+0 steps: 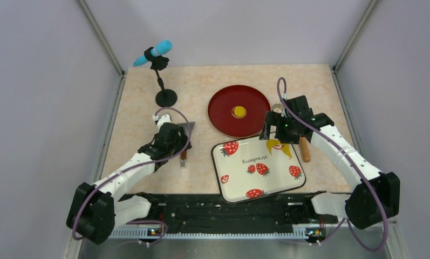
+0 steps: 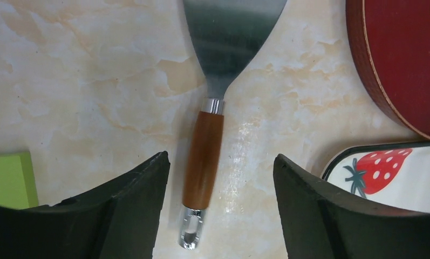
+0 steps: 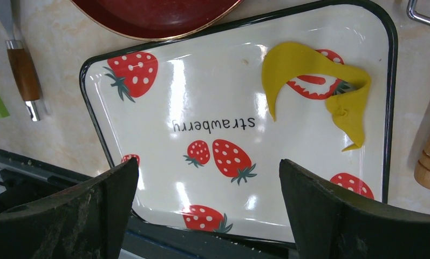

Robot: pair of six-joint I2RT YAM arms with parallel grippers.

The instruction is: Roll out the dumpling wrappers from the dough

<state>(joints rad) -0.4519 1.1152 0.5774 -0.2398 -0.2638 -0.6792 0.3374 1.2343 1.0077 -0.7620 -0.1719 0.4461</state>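
A strawberry-printed tray [image 1: 258,170] sits at the near middle of the marble-patterned table. The dough [image 3: 288,59], a thin, curling yellow strip crumpled at one end, lies in the tray's far right corner, arched round one of the printed strawberries. Just beyond the tray's far edge is a round red plate [image 1: 223,116] with a single dumpling wrapper [image 1: 238,112], a small yellow disc, at its centre. The right gripper [image 3: 208,167] hangs over the tray's far right part, close to the dough. Its fingers are spread wide with nothing between them, and the wrist view looks at a slant onto the tray's glossy surface. To the tray's left, the left gripper [image 2: 220,162] hovers low over a metal spatula [image 2: 203,162] lying flat on the table. Its fingers are parted on either side of the brown wooden handle with bare table showing on both sides, so it grips nothing. The spatula's blade points away from the tray's near edge. A green block [image 2: 7,178] lies farther left of the tray, past the spatula. A tan wooden rolling pin [image 1: 305,149] rests just off the tray's right edge, and a blue-headed microphone [image 1: 157,54] on a black stand rises well beyond the tray's far left corner.
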